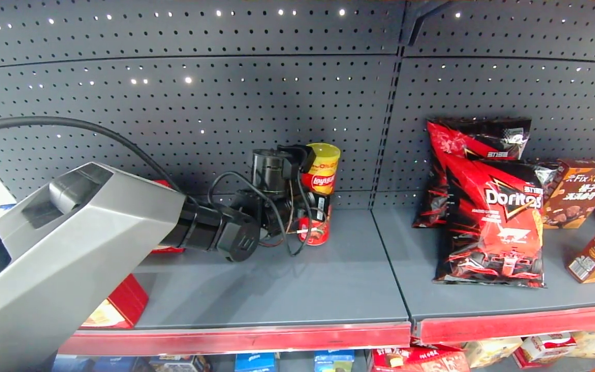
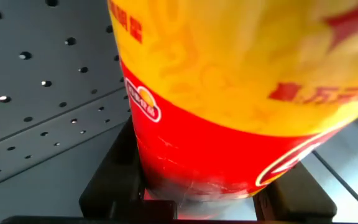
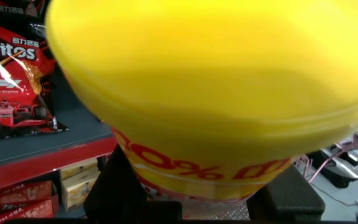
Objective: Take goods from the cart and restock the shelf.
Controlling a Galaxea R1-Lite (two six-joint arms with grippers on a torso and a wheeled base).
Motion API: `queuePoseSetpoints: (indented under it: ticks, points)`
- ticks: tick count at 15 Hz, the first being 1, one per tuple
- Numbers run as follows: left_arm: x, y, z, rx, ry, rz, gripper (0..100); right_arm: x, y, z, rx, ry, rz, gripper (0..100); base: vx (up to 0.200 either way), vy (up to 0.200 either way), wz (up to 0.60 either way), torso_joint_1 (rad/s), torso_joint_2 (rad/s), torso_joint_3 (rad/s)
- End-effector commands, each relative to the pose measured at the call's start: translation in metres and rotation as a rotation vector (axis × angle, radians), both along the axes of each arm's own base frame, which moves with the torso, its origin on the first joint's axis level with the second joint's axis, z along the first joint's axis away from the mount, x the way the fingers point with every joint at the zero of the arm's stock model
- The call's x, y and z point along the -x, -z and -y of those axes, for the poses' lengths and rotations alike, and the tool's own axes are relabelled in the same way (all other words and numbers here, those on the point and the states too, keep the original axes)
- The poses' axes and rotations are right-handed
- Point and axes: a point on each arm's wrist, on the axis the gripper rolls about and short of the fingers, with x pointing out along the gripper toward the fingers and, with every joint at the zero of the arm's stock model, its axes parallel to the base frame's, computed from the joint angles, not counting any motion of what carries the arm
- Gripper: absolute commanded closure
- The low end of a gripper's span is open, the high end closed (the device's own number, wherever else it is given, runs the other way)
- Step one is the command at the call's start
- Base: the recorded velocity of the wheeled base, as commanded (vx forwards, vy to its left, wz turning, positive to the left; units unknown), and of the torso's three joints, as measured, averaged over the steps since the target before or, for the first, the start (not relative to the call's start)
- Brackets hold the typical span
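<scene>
– Two grippers, what state?
– Left gripper [image 2: 204,196] clamps chip can [image 1: 322,168], far back on shelf [image 1: 302,289]. Right gripper [image 3: 204,199] clamps second can [image 3: 216,93], out in front of shelf edge.

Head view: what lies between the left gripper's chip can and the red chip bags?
Nothing: the head view shows bare shelf from the chip can to the red chip bags, crossed by a panel seam.
</scene>
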Motion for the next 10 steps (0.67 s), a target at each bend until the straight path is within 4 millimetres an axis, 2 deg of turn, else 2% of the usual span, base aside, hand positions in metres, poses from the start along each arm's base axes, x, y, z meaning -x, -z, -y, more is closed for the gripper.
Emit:
queuePoseSetpoints:
  ticks: [1,2,4,5,6,8,10]
  points:
    - [0.003,-0.001,0.001,0.002,0.005,-0.002,100,0.001,0.001,0.000,0.001,-0.001,0.002,100,0.000,0.000,0.00,0.000,0.00,0.000]
    - [0.003,0.000,0.001,-0.002,0.003,-0.003,100,0.000,0.001,0.000,0.001,-0.002,0.002,100,0.000,0.000,0.00,0.000,0.00,0.000]
    - [0.010,0.019,-0.006,0.004,-0.095,0.043,100,0.000,0.001,0.000,-0.002,-0.009,0.003,100,0.000,0.000,0.00,0.000,0.00,0.000]
    - [0.010,0.019,-0.006,0.004,-0.095,0.043,100,0.000,0.001,0.000,-0.002,-0.009,0.003,100,0.000,0.000,0.00,0.000,0.00,0.000]
    - [0.020,0.030,-0.012,0.026,-0.102,0.075,100,-0.002,0.005,0.001,-0.008,-0.014,-0.008,100,0.000,0.000,0.00,0.000,0.00,0.000]
    - [0.019,0.015,-0.011,0.052,-0.101,0.109,100,-0.003,0.006,0.002,-0.012,-0.028,-0.013,100,0.000,0.000,0.00,0.000,0.00,0.000]
    - [0.024,0.010,-0.007,0.059,-0.092,0.119,100,-0.004,0.007,0.004,-0.014,-0.046,-0.016,100,0.000,0.000,0.00,0.000,0.00,0.000]
